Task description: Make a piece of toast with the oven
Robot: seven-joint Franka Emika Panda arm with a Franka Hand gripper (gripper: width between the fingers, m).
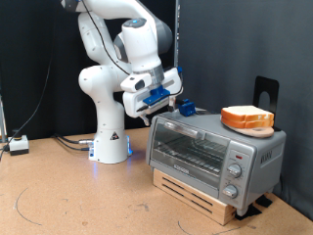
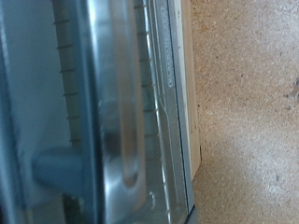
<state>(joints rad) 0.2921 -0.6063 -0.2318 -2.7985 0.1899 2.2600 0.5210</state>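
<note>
My gripper [image 1: 183, 106] hangs just above the oven [image 1: 215, 154], over the end of its roof toward the exterior view's left. From that camera my fingers are small, but they are spread apart; nothing shows between them.

The toast [image 1: 246, 118] lies on the oven's roof toward the exterior view's right, two slices stacked, pale faces and orange-brown crusts. It is well apart from my gripper. The oven's door [image 1: 189, 149] is closed, its grey handle [image 1: 186, 128] running along the top edge, with two knobs [image 1: 235, 169] in a column on the panel at the exterior view's right. The oven sits on a low wooden pallet [image 1: 201, 199].

My wrist view is close and blurred: the handle [image 2: 120, 93] as a long grey bar, the glass [image 2: 47, 84] beside it, and a strip of table beyond the oven's edge.

The table [image 1: 68, 196] is brown particle board, speckled, with faint curved marks near the exterior view's bottom. My white base [image 1: 110, 142] stands on it at the exterior view's left, with cables [image 1: 70, 143] trailing to a small white box [image 1: 18, 145] at the far left. A black curtain fills the background, and a black stand [image 1: 265, 93] rises behind the toast.
</note>
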